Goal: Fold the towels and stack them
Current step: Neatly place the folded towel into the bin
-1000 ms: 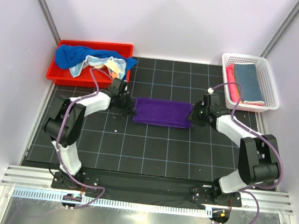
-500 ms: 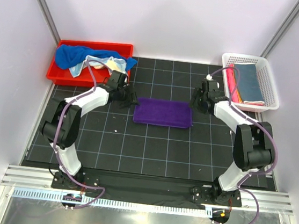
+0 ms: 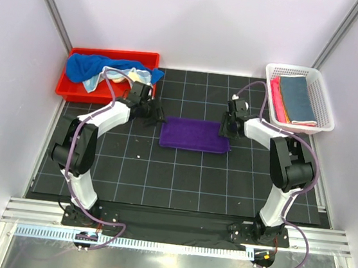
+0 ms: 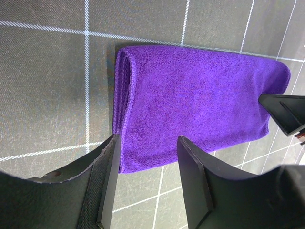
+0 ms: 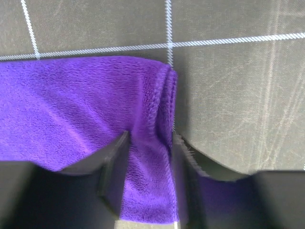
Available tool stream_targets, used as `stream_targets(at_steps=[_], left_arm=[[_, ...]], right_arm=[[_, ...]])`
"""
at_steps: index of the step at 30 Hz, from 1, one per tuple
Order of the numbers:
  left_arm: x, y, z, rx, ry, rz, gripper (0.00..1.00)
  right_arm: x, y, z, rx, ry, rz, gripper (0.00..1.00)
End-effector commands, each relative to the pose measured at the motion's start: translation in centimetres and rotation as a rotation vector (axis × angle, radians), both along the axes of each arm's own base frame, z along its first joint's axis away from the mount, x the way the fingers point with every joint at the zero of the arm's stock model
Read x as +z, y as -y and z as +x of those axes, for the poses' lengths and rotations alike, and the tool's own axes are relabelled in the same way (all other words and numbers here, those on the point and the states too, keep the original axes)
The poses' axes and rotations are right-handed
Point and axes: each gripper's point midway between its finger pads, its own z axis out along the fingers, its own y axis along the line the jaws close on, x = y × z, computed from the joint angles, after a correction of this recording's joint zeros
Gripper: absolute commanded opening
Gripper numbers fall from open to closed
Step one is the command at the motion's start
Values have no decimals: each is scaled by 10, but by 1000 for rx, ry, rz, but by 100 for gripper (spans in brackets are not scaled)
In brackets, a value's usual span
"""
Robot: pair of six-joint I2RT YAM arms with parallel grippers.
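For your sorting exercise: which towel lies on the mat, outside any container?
The purple towel, folded flat; it alone lies outside the red bin and the white basket.

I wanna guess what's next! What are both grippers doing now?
Left gripper: open, above the purple towel.
Right gripper: astride the towel's end; grip cannot be told.

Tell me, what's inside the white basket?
A folded slate blue towel lies on top, with a pink towel showing beside it. Anything under them in the white basket is hidden.
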Motion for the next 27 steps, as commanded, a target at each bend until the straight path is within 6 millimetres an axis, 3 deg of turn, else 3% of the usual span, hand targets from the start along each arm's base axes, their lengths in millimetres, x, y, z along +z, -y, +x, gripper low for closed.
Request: stream_targets(at_steps=[1, 4, 5, 7, 8, 10, 12, 14, 15, 16, 21, 22, 25, 27], left_arm=[[10, 4, 6, 0, 19, -26, 53], [16, 7, 0, 29, 15, -70, 50], [13, 5, -5, 41, 12, -74, 50], [31, 4, -9, 60, 51, -92, 50], [28, 2, -15, 63, 48, -88, 50], [49, -1, -23, 77, 87, -110, 50], [56, -2, -35, 66, 98, -123, 49], [79, -3, -45, 67, 139, -158, 49], [78, -3, -53, 55, 134, -165, 49], [95, -3, -61, 46, 172, -182, 49], [114, -7, -87, 34, 210, -221, 50], [115, -7, -90, 31, 210, -225, 49], [125, -4, -99, -4, 221, -252, 50], [128, -3, -101, -25, 223, -251, 50]], right_arm=[[1, 3, 5, -29, 14, -58, 42], [-5, 12, -5, -55, -16, -92, 26], [-5, 17, -8, -83, -22, -114, 15], [-7, 25, -16, -103, -34, -135, 9], [-5, 33, -22, -132, -37, -166, 3], [-7, 44, -34, -162, -55, -202, 1], [-4, 65, -50, -218, -71, -247, 1], [-1, 81, -63, -253, -93, -270, 1], [2, 100, -73, -303, -100, -277, 1], [6, 109, -77, -330, -97, -277, 1], [21, 169, -124, -512, -143, -305, 2], [32, 188, -131, -590, -121, -287, 4], [40, 203, -148, -675, -119, -249, 12], [45, 210, -154, -728, -133, -241, 28]])
